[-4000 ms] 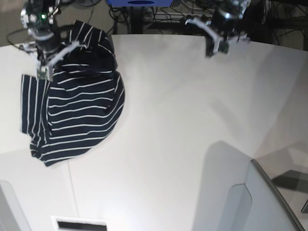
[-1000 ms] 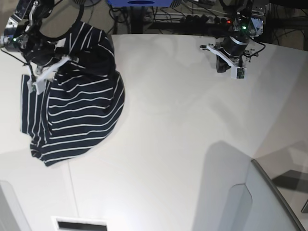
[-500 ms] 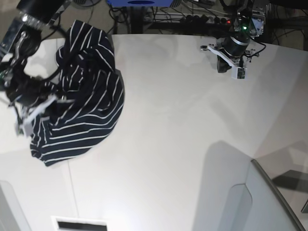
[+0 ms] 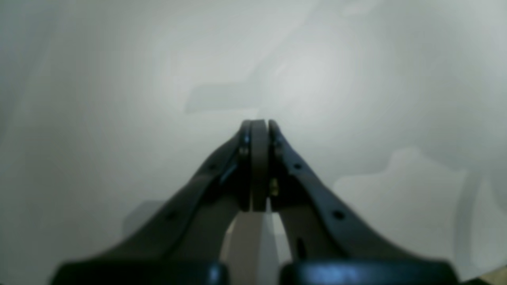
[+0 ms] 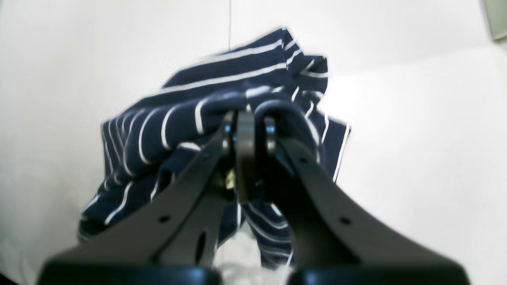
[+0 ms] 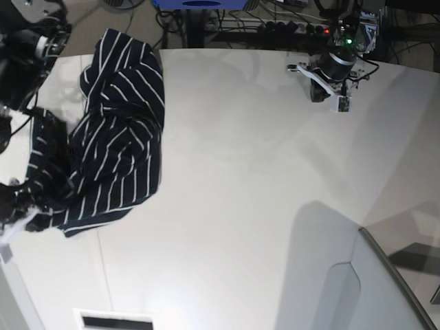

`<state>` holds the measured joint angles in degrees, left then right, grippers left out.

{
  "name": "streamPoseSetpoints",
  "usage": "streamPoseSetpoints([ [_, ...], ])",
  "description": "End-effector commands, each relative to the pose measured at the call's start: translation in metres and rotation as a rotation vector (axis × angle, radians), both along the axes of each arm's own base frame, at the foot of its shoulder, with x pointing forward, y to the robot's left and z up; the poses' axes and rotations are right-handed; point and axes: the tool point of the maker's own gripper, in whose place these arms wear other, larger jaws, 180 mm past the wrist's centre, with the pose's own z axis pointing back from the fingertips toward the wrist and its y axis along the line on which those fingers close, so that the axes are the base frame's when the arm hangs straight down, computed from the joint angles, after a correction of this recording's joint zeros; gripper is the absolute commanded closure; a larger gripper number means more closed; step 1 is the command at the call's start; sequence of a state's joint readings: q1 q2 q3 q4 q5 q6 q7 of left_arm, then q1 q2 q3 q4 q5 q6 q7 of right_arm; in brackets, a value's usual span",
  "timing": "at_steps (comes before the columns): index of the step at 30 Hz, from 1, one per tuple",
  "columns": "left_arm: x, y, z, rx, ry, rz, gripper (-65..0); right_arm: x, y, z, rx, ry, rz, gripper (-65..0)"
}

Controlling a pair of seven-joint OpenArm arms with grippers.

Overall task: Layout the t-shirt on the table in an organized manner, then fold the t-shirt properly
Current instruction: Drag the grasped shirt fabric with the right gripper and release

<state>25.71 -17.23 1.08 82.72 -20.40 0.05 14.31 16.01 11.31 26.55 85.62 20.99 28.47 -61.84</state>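
My right gripper [image 5: 247, 154] is clamped on the t-shirt [image 5: 222, 79] — fabric pinched between the fingertips, a fold draped up around them. Shirt's dark with thin white stripes, bunched and wrinkled on the white table [image 6: 227, 192], at the base view's left side; part of it stretches toward my right gripper, rest lies rumpled. My left gripper [image 4: 257, 166] — fingers together, nothing between them, over bare tabletop, well apart from the shirt, at the base view's upper right.
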Motion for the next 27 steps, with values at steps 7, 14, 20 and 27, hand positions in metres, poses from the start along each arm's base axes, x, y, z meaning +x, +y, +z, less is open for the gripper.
streamPoseSetpoints([
  [7, -0.001, 0.002, 0.003, 0.004, -0.012, 0.001, 0.0, 0.053, -0.011, 0.001, 0.011, -0.116, 0.043, -0.6],
  [14, -0.004, 0.001, 0.002, 0.003, -0.006, 0.000, 0.0, 0.078, -0.055, -0.006, 0.047, -0.161, -0.060, -3.2],
  [20, -0.001, 0.000, 0.003, -0.001, -0.012, 0.002, 0.0, 0.074, -0.068, -0.008, -0.028, -0.105, -0.054, -44.1],
  [27, 0.001, 0.000, 0.003, -0.001, -0.016, 0.002, 0.0, 0.010, -0.008, 0.008, -0.206, -0.130, 0.101, -51.5],
])
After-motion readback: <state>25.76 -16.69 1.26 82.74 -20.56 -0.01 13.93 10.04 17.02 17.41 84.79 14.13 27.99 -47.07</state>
